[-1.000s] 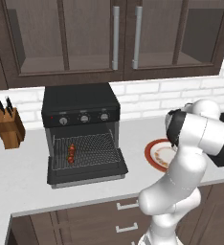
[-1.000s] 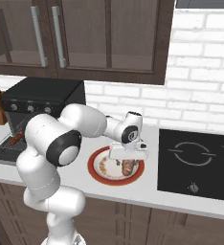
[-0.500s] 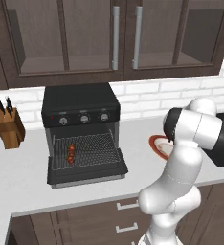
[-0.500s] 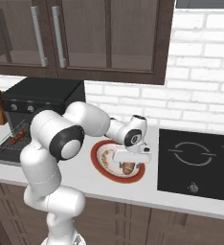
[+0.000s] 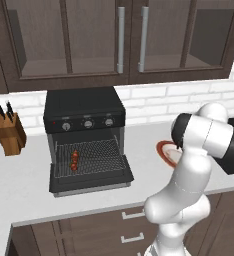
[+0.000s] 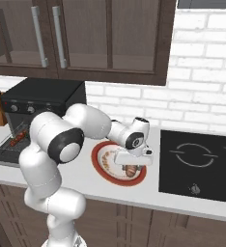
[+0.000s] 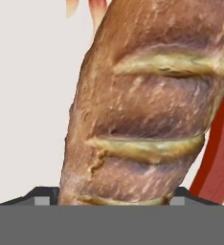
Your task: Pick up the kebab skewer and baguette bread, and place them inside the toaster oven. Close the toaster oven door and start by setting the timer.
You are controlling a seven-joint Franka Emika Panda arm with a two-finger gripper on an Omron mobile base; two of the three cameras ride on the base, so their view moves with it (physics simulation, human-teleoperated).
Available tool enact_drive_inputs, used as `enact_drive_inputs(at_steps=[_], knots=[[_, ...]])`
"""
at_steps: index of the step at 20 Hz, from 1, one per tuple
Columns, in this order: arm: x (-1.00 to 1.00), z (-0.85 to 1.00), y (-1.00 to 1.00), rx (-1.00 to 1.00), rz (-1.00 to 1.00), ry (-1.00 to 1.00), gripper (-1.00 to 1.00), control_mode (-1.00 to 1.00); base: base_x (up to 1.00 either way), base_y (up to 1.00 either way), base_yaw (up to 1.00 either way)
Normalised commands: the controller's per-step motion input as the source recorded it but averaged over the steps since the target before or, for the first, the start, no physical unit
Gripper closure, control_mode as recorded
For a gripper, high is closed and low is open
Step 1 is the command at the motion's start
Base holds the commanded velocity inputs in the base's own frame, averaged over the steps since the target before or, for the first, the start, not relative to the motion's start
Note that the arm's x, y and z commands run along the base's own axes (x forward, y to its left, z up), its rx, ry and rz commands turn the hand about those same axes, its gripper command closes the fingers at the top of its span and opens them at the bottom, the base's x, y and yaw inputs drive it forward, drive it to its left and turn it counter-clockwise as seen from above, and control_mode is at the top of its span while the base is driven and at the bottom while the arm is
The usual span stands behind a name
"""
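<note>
No readable text anywhere

The toaster oven [image 5: 84, 131] carries three knobs on its black panel, but no figures or labels around them can be made out; the cabinets, brick wall and cooktop [image 6: 200, 164] likewise bear no legible marks.

You are looking at evenly lit, rendered pictures: bright, diffuse light with no single lamp you can trace. The pale grey countertop [image 5: 29, 185] shows only faint, soft shading under the boxy black toaster oven [image 5: 84, 112], whose wire-rack cavity stays readable rather than dark. The white glossy arm carries mild highlights (no harsh glare). The dark wooden cabinets with glass panes [image 5: 89, 35] give dull reflections. Both base views are sharp to the edges, with no visible bending. In the hand view the golden-brown slashed baguette [image 7: 147, 105] looks slightly soft, its texture stretched by closeness.
</note>
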Motion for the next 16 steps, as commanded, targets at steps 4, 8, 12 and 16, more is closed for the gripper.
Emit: enact_drive_inputs(at_steps=[4, 8, 12, 16], knots=[[-0.41, 0.52, 0.29, 0.00, -0.01, -0.11, 1.00, -1.00, 0.00, 0.00, 0.00], [-0.69, 0.99, 0.89, -0.03, -0.01, -0.21, 1.00, -1.00, 0.00, 0.00, 0.00], [-0.55, 0.84, 0.98, -0.11, -0.01, -0.05, 1.00, -1.00, 0.00, 0.00, 0.00], [-0.42, 0.72, 1.00, -0.13, 0.00, 0.00, 1.00, -1.00, 0.00, 0.00, 0.00]])
